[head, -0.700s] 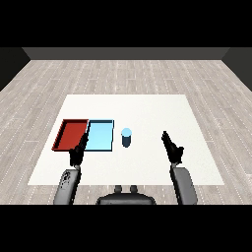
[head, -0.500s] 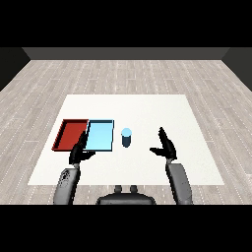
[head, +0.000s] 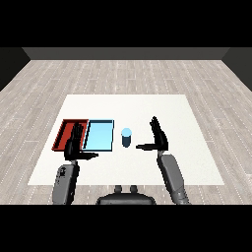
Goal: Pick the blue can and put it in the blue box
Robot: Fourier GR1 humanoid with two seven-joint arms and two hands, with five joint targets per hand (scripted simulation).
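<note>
reaching for the blue can (head: 126,137), by the look of it; nothing grasped yet. can standing upright on the white table (head: 192,162), just beside the right edge of the blue box (head: 99,135), apart from it, with the red tray (head: 67,134) on the box's far side. right hand (head: 157,137) near the can on its right, not touching, fingers straight and pointing up, thumb stretched out toward the can, holding nothing. left hand (head: 75,144) over the near edge where the two trays meet, fingers likewise straight, thumb out, empty.

to do this step well, probably best to bring the right hand in level from the side, palm facing the can, thumb passing in front and fingers behind, so as to wrap the middle of the body and not the top. worth approaching slowly enough not to nudge the can over or shove it against the box wall. left hand better kept clear of the box, since the can must end up there.

no brand, label or writing readable on can, trays or table.
</note>
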